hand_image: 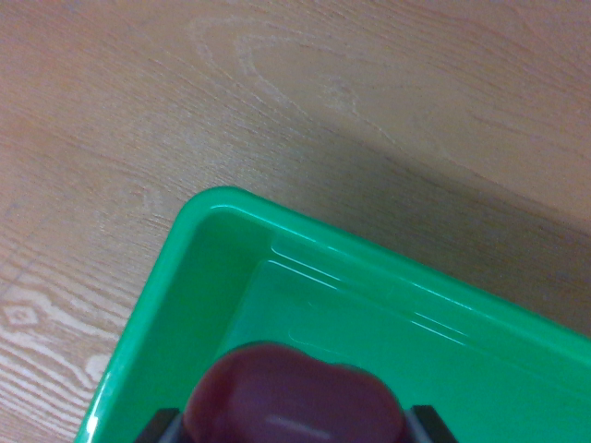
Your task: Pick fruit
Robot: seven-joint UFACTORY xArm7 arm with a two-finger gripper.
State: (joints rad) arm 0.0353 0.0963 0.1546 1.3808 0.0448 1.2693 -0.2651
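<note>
A dark red, rounded fruit [291, 397] fills the bottom middle of the wrist view. It sits between my gripper [294, 426] fingers, whose dark tips show at its left [159, 426] and right [427, 423] sides, so the gripper is shut on it. The fruit is over the inside of a green plastic bin [222, 208], near the bin's far left corner. Whether the fruit touches the bin floor cannot be told.
The bin stands on a light wooden table [277, 92] that fills the upper part of the view. A dark shadow lies on the wood along the bin's far rim toward the wrist view's right.
</note>
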